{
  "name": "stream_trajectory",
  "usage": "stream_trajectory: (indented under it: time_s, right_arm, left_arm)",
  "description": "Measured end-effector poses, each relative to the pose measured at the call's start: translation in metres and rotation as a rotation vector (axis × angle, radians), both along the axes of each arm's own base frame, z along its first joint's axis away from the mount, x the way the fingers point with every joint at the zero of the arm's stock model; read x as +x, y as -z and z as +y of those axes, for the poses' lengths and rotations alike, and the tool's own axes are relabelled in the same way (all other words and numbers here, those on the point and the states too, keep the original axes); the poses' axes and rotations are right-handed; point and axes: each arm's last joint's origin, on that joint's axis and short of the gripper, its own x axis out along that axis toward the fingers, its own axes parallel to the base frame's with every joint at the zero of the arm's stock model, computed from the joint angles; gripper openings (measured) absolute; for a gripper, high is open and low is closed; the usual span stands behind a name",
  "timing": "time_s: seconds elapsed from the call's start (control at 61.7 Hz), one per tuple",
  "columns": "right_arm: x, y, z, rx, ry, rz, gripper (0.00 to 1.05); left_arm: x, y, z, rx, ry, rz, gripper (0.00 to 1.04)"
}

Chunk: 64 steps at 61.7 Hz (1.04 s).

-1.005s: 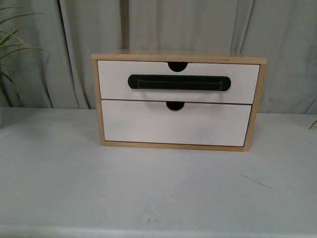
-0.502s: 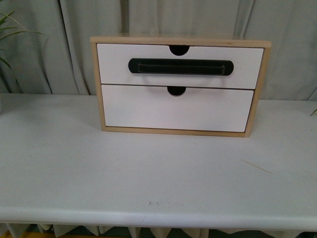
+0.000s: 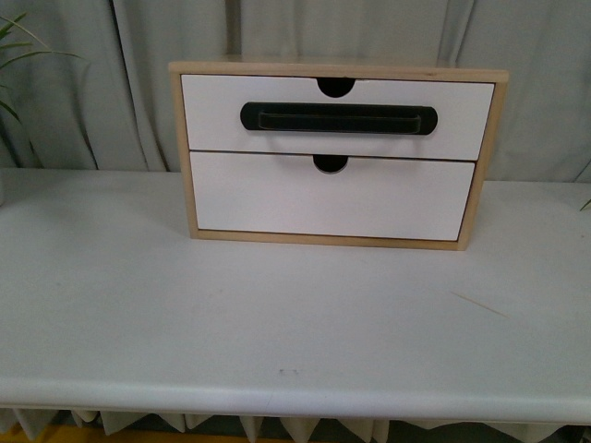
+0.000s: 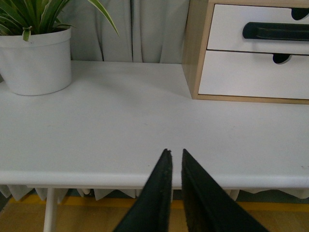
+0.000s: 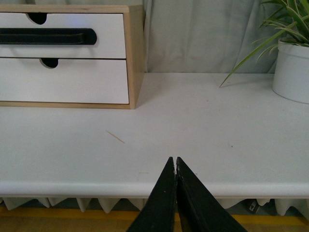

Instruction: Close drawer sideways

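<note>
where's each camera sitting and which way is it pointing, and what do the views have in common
Front view: on the robot's body, facing the wooden cabinet on the white table; no arm shows.
Left wrist view: behind the left gripper, low at the table's near edge, looking toward a potted plant and the cabinet's left end.
Right wrist view: behind the right gripper, looking toward the cabinet's right end and another potted plant.
Shared: all three show the drawer with its black handle.

Looks like a staged test setup, probably a lab: my white table backed by grey curtains, potted plants near both ends.
</note>
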Motion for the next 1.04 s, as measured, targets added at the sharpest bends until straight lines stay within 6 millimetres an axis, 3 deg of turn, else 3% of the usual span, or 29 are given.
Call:
stream_trajectory:
  time_s: [0.502,0.535,1.037]
  right_arm:
    - [0.0,0.0,0.0,0.0,0.0,0.0,0.94]
    - [0.0,0.0,0.0,0.001,0.0,0.0,0.98]
    - [0.0,0.0,0.0,0.001,0.0,0.0,0.96]
  left_arm:
    - [0.0,0.0,0.0,0.001,0.0,0.0,1.01]
    - [0.0,0.0,0.0,0.002,0.0,0.0,0.99]
    - [0.0,0.0,0.0,0.002,0.0,0.0,0.99]
